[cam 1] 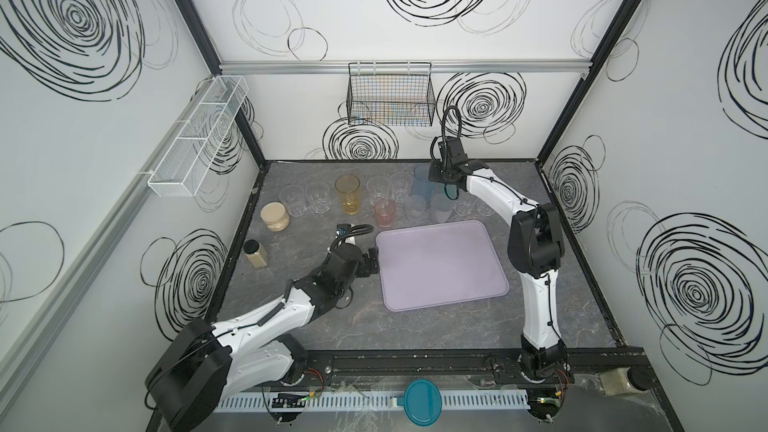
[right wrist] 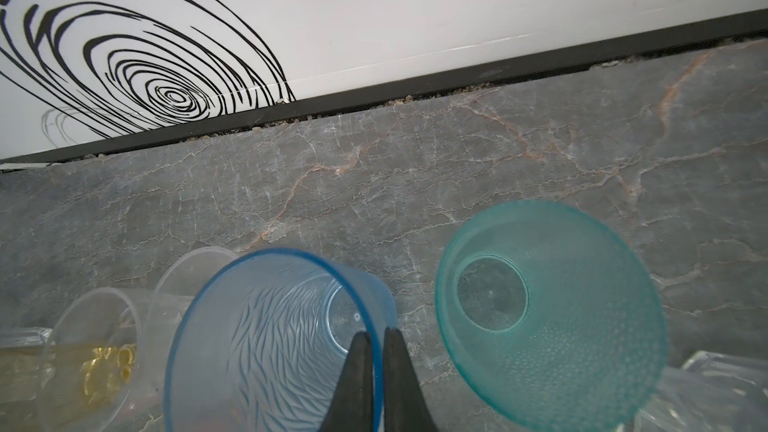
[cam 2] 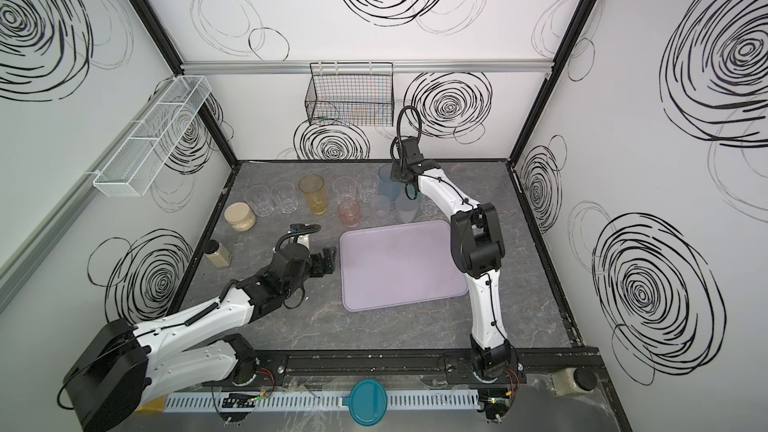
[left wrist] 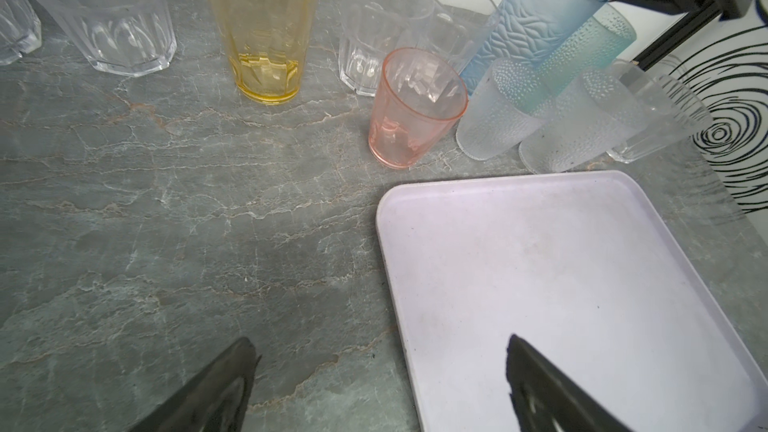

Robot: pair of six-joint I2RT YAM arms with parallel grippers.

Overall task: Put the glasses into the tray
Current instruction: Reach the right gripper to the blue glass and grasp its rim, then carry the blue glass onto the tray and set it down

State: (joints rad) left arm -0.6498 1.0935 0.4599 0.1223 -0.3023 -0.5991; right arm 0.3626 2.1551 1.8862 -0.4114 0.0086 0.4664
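Note:
Several glasses stand in a row at the back of the table: clear ones (cam 1: pixel 293 200), a tall amber one (cam 1: pixel 348 195), a short pink one (cam 1: pixel 384 211), frosted ones (cam 1: pixel 415 207), a tall blue one (cam 1: pixel 420 184) and a teal one (right wrist: pixel 548 326). My right gripper (right wrist: pixel 377 332) is shut on the blue glass (right wrist: pixel 266 334), one finger inside its rim and one outside. The lilac tray (cam 1: pixel 440 263) lies empty in front of the row. My left gripper (left wrist: pixel 380 347) hangs open over the tray's left edge (left wrist: pixel 384 243), holding nothing.
Two lidded jars with beige contents (cam 1: pixel 275 216) (cam 1: pixel 255 253) stand at the table's left. A black wire basket (cam 1: pixel 390 97) hangs on the back wall and a white mesh one (cam 1: pixel 199 135) on the left wall. A round teal lid (cam 1: pixel 422 401) lies past the front rail.

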